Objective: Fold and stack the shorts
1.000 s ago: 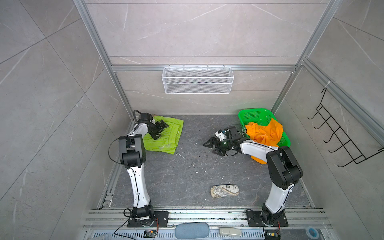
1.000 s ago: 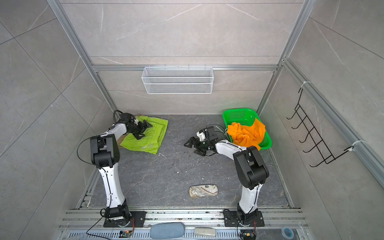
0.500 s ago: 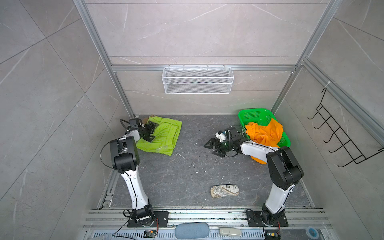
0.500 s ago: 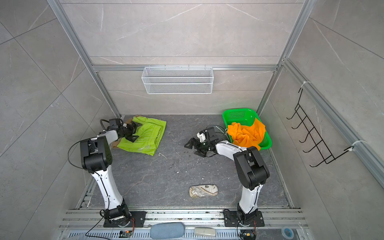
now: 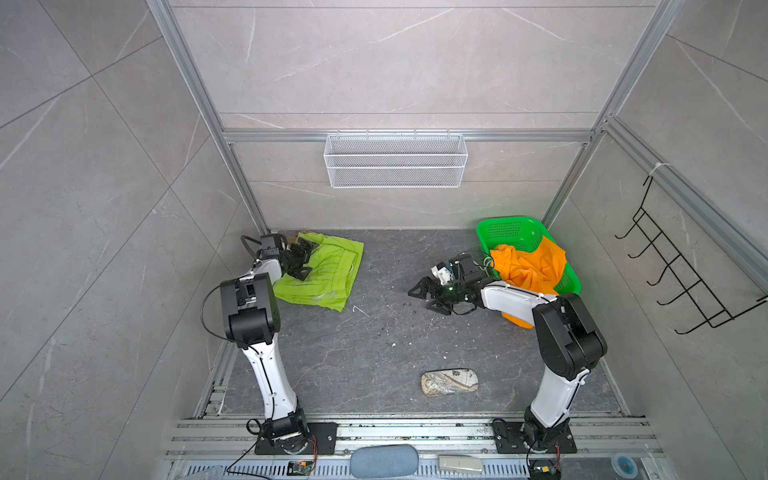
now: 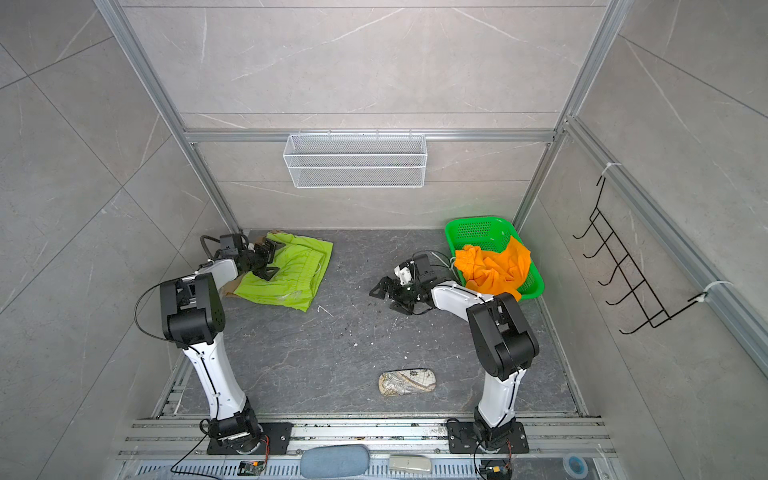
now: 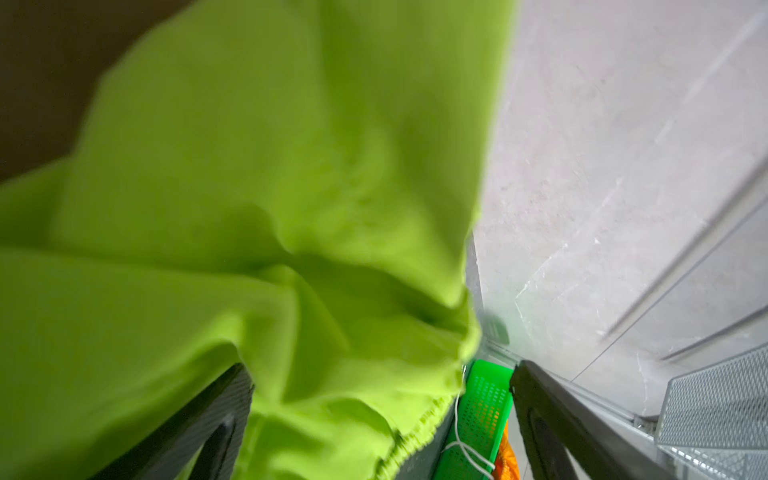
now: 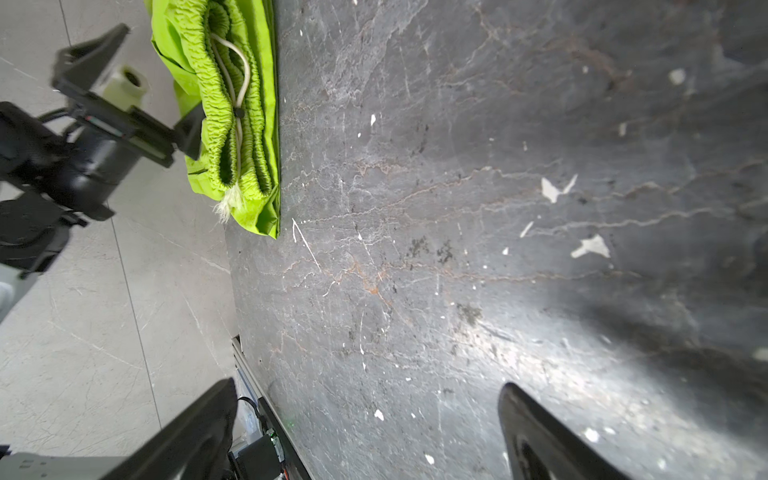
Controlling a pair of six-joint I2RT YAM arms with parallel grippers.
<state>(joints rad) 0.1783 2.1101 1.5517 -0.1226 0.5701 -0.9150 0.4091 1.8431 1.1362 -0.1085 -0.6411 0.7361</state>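
Three pairs of shorts show, each a different colour. One lime green pair (image 5: 328, 270) (image 6: 295, 270) lies spread at the back left of the dark floor (image 8: 457, 208), its gathered waistband and one white drawstring (image 8: 241, 83) turned toward the middle. One tan pair (image 6: 230, 286) lies beneath it, with only small patches peeping out at the edges. One orange pair (image 5: 532, 266) (image 6: 494, 266) is heaped in the single green basket (image 5: 509, 232) (image 6: 478, 228) at the back right and spills over the near rim.

Two grippers are in view, and both stand wide open, holding nothing. The left gripper (image 5: 305, 261) (image 6: 270, 259) sits low at the left edge of the lime green pair; in its wrist view the cloth (image 7: 249, 208) fills the space between and beyond the two black fingers (image 7: 199, 424), though whether they touch it cannot be told. The right gripper (image 5: 426, 297) (image 6: 386, 298) hangs just above bare floor near the middle, beside the basket and well apart from the lime pair; its wrist view (image 8: 368, 388) shows only speckled floor between its jaws.

One patterned pouch (image 5: 449, 383) (image 6: 407, 383) lies alone on the near floor. One white wire basket (image 5: 395, 160) (image 6: 355, 160) hangs on the back wall, and one black hook rack (image 5: 681, 270) (image 6: 623, 266) on the right wall.
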